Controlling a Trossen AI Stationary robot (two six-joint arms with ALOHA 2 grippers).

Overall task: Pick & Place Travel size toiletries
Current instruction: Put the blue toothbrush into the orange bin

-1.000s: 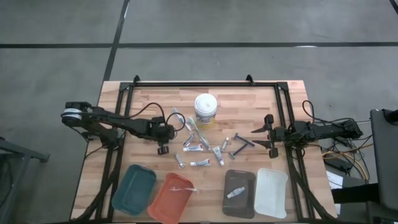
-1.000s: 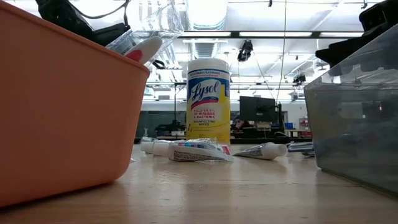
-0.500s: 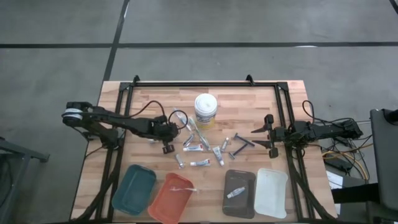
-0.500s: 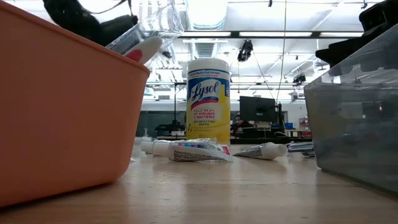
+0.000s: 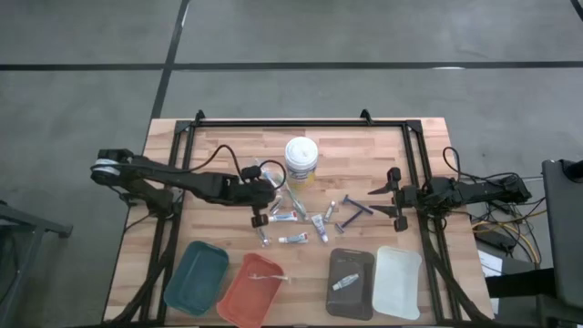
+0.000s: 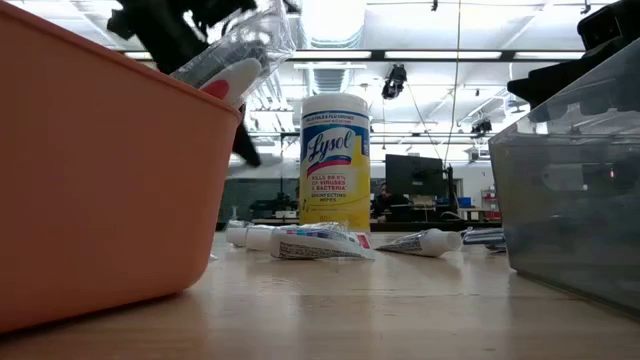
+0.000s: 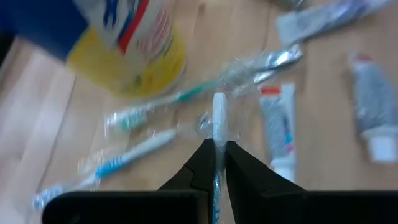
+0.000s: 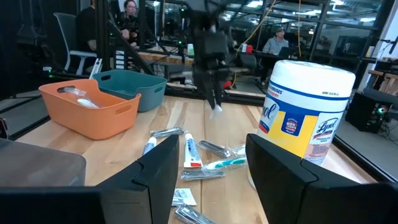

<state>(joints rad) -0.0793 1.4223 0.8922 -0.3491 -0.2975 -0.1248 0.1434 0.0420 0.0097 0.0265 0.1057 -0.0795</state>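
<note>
We see the left claw (image 5: 259, 219) pinching a toothbrush (image 7: 218, 124) in a clear wrapper, its two fingers nearly pressed together on the slim handle, lifted above the surface (image 5: 228, 146) just left of the scattered pile. In the right wrist view that left claw (image 8: 215, 102) hangs in the air over the middle of the surface, with the white end of the toothbrush (image 8: 217, 107) at its tip.

Below it, two more wrapped toothbrushes (image 7: 149, 112) lie loose beside small tubes (image 7: 277, 124), and the big wipes tub (image 5: 301, 160) stands just to the far right of the claw, near enough to crowd movement on that side. To the left of the claw the wood is bare and open.

Along the near edge we see four trays in a row: teal tray (image 5: 197, 277), orange tray (image 5: 251, 288) holding a wrapped item, dark grey tray (image 5: 351, 281) holding one tube, and white tray (image 5: 397, 281).

The right claw (image 5: 395, 198) rests near the right edge, fingers spread wide and holding nothing, with a razor (image 5: 356, 212) just to its left.
</note>
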